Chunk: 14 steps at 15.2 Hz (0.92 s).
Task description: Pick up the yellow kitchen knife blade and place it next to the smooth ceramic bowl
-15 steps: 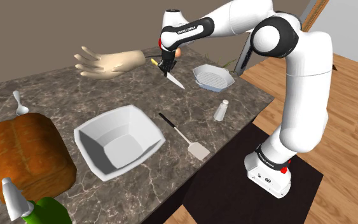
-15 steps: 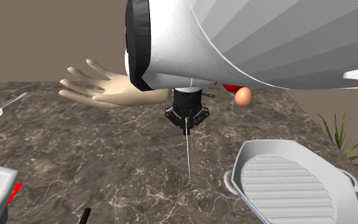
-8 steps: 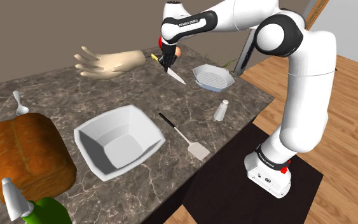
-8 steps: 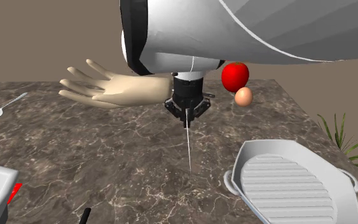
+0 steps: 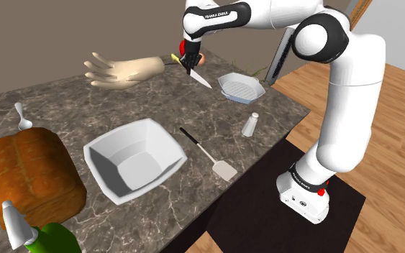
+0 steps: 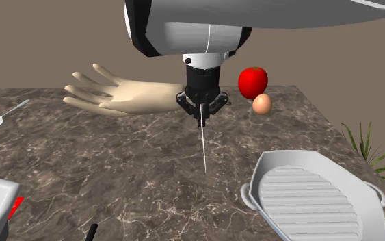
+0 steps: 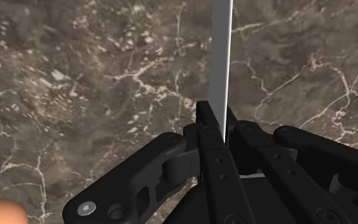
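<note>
My black gripper (image 5: 188,65) is shut on the knife (image 5: 201,79) and holds it in the air over the back of the dark marble counter (image 5: 280,115). In the shoulder view the yellow handle (image 5: 175,58) sticks out behind the fingers and the grey blade slants down toward the view's right. In the second exterior view the gripper (image 6: 202,113) hangs in front of the mannequin hand, the thin blade (image 6: 204,149) pointing down at the counter. In the wrist view the blade (image 7: 220,63) runs straight out from between the clasping fingers (image 7: 204,130). The smooth white square bowl (image 5: 132,157) sits near the counter's front, well away from the gripper.
A mannequin hand (image 5: 121,70) lies at the back, a ridged white dish (image 5: 240,86) to the shoulder view's right. A spatula (image 5: 206,154) and shaker (image 5: 249,125) lie right of the bowl. Bread loaf (image 5: 32,176), spoon (image 5: 22,115), green bottle (image 5: 42,238) stand left. Apple (image 6: 252,81) and egg (image 6: 262,103) sit at the back.
The gripper has risen with the knife and drifted slightly toward the back of the counter. The knife stays clasped; the apple has come into view behind the arm.
</note>
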{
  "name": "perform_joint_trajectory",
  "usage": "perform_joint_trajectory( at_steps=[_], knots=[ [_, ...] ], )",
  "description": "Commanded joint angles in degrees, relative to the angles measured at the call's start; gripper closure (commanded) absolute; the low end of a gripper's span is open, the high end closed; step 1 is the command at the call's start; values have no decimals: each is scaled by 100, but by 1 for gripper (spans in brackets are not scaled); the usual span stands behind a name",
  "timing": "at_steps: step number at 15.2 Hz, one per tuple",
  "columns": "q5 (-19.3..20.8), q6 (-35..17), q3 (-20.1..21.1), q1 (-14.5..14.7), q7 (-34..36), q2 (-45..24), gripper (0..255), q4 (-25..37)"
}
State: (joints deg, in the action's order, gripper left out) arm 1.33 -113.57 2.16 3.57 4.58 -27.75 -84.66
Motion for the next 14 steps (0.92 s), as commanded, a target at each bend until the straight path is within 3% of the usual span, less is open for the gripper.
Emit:
perform_joint_trajectory(
  at_steps=[1,14],
  knots=[
    [0,161,2,6,5,23,255,136],
    [-8,1108,7,12,-6,128,255,979]
  ],
)
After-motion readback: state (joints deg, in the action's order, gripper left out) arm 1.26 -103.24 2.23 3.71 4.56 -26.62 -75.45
